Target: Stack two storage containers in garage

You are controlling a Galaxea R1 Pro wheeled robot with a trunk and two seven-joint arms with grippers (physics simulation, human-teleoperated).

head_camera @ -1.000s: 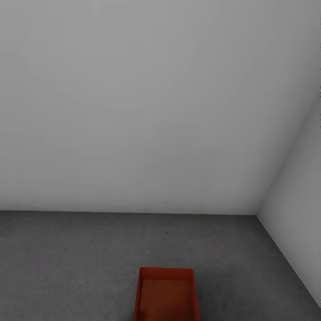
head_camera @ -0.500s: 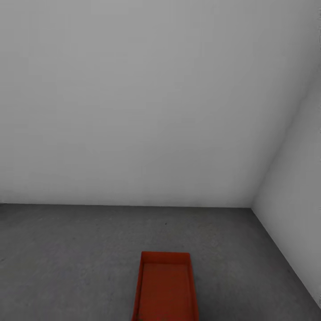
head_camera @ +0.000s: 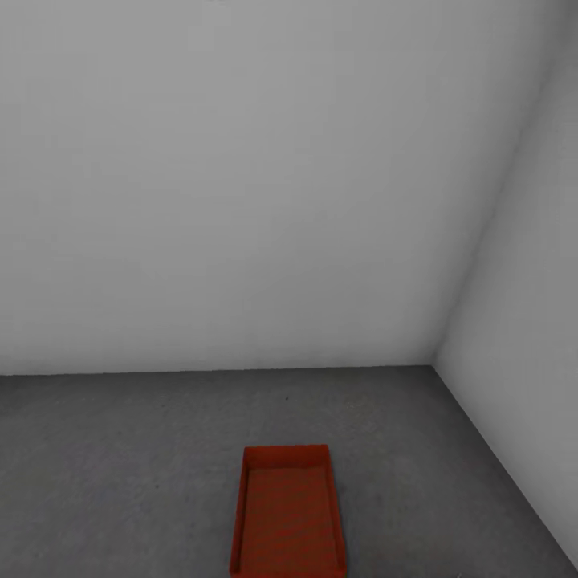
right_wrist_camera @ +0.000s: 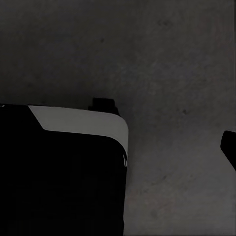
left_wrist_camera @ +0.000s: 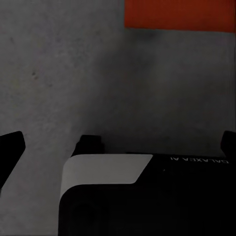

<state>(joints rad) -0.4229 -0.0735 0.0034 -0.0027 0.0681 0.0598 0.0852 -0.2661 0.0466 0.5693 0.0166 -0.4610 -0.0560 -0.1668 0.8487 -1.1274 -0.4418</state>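
Note:
One orange-red, lidless storage container (head_camera: 289,514) sits on the dark grey concrete floor (head_camera: 120,449) of the garage, low in the head view and just right of centre, its long side running away from me. Its ribbed inside holds nothing. In the left wrist view a strip of the container (left_wrist_camera: 179,14) shows beyond my left gripper (left_wrist_camera: 118,143), whose fingertips (left_wrist_camera: 10,147) stand wide apart, open and apart from the box. My right gripper (right_wrist_camera: 118,147) hangs over bare floor with one fingertip (right_wrist_camera: 229,147) at the picture's edge, open and holding nothing.
A plain white-grey back wall (head_camera: 241,201) meets a side wall (head_camera: 530,321) in a corner beyond the container to the right. My own black gripper body with a pale panel (left_wrist_camera: 105,169) shows in both wrist views. Open concrete lies to the container's left.
The head camera has shifted: the corner sits further left and more of the container's length shows. The container itself looks unmoved on the floor.

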